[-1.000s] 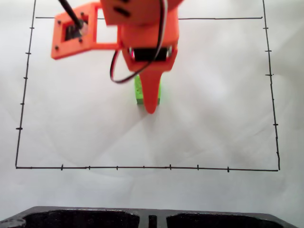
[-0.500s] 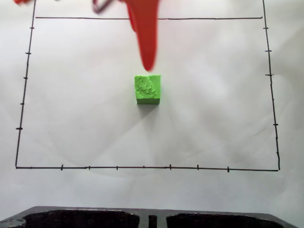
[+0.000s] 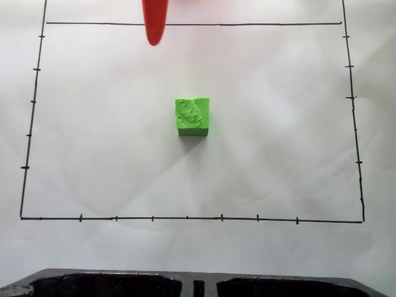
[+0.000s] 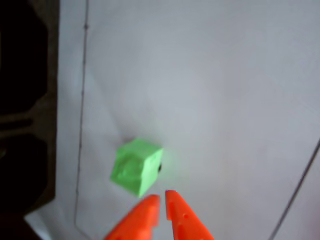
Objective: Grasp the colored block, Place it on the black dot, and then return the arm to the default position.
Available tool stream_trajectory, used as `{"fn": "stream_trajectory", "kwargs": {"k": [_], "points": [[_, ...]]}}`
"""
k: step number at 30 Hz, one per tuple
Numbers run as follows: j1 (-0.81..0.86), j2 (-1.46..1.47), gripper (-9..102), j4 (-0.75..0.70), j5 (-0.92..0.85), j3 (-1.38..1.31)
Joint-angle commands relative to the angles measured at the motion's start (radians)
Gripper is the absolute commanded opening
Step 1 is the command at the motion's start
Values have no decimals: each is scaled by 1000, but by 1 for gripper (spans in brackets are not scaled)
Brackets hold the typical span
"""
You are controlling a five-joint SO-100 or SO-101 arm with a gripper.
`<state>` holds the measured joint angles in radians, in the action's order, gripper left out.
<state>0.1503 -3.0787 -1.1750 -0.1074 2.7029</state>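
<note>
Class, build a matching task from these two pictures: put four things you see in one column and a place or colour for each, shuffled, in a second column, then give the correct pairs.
Things
1. colored block
2. tool
3. border line
4. dark tray

Descriptions
A. thin and black, with tick marks
B. lime green, lying on the white paper
C. along the bottom edge of the fixed view
D. orange, tips nearly together

Pairs: 1-B, 2-D, 3-A, 4-C

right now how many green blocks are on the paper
1. The block sits near the middle of the drawn frame in the fixed view, apart from the hand in the wrist view.
</note>
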Motion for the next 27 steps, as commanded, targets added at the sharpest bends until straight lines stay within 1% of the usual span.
{"fn": "stream_trajectory", "kwargs": {"k": [1, 8, 12, 17, 20, 27], "points": [[9, -57, 0, 25, 14, 34], [-5, -141, 0, 133, 37, 156], [5, -186, 0, 236, 21, 252], [-8, -186, 0, 313, 28, 321], [-2, -186, 0, 331, 34, 336], [-2, -187, 0, 282, 72, 339]]}}
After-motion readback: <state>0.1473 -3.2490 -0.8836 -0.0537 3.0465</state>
